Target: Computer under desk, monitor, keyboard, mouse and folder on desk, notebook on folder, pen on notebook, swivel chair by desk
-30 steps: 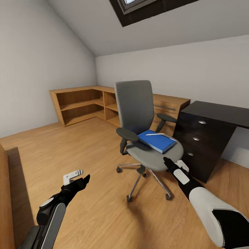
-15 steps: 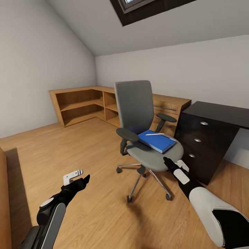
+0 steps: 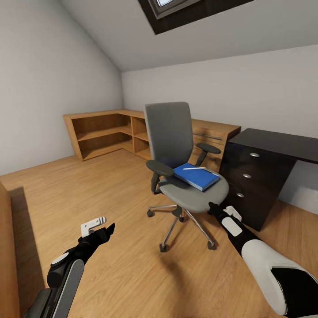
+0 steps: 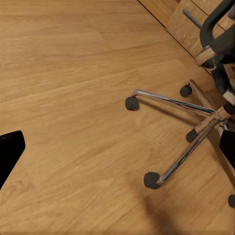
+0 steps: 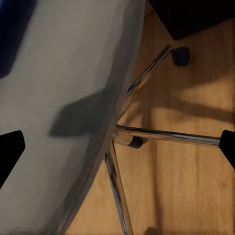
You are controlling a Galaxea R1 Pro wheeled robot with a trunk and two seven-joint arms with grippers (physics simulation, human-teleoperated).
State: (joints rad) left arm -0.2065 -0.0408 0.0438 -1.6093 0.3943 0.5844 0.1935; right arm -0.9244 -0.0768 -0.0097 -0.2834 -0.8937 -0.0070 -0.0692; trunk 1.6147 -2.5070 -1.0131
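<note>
The swivel chair [image 3: 183, 176] slides a touch further off as the view shifts. The blue folder [image 3: 195, 176] lies on its seat, a white pen [image 3: 194, 168] on top. The right gripper [image 3: 219, 211] hovers just off the seat edge, spread wide, empty; the left gripper [image 3: 102, 226], also open and empty, is over the floor. Next: reach in for the folder.

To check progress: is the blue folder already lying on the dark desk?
No, the blue folder lies on the swivel chair seat, beside the dark desk.

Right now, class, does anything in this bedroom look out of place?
Yes: a blue folder with a white pen on top lies on the grey swivel chair's seat, not on the dark desk beside it.
</note>
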